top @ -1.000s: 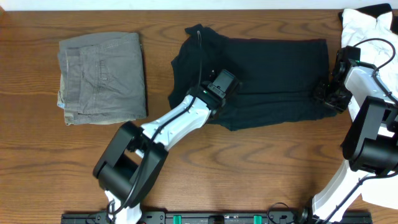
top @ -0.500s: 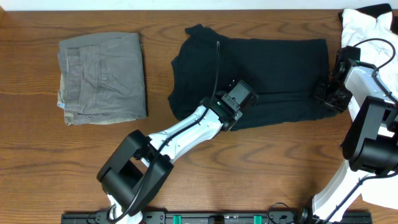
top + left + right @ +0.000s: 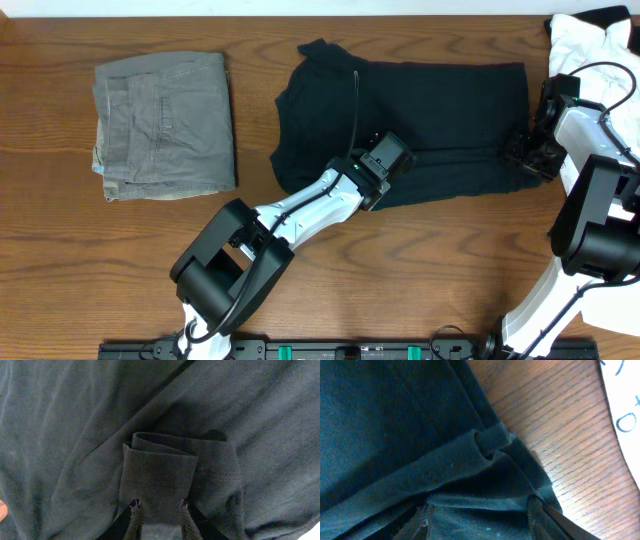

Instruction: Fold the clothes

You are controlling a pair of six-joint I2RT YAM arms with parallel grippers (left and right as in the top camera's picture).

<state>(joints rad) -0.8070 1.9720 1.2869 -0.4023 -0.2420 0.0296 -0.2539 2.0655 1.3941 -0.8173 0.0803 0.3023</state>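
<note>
- Wooden table [image 3: 420,270], brown grain all round. What is your left gripper [image 3: 159,506] doing on it?
- It is part open over a doubled fold of the black T-shirt [image 3: 440,100]. In your wrist view the cloth rolls over just ahead of the fingertips and is not yet pinched between them.
- What has just changed?
- Over the last second you have moved your left gripper to the right and a little toward yourself, from nearer the shirt's middle to its near edge. Most of that travel came early, and since then the gripper has barely shifted.
- And your right gripper [image 3: 479,510]?
- It has not moved. It sits at the shirt's right-hand edge, fingers well apart with bunched hem between them. I cannot tell whether they are gripping that cloth or only straddling it.
- Where does that leave the shirt?
- It is spread across the far middle of the table. The folded grey-green trousers [image 3: 165,125] lie well apart on its left, and the white garment [image 3: 585,40] is at the far right corner. Its outline looks much as it did.
- So how far along are you?
- I judge you are still setting up a fold. The cloth is not yet held by the left gripper or drawn across, so the shirt is far from finished.
</note>
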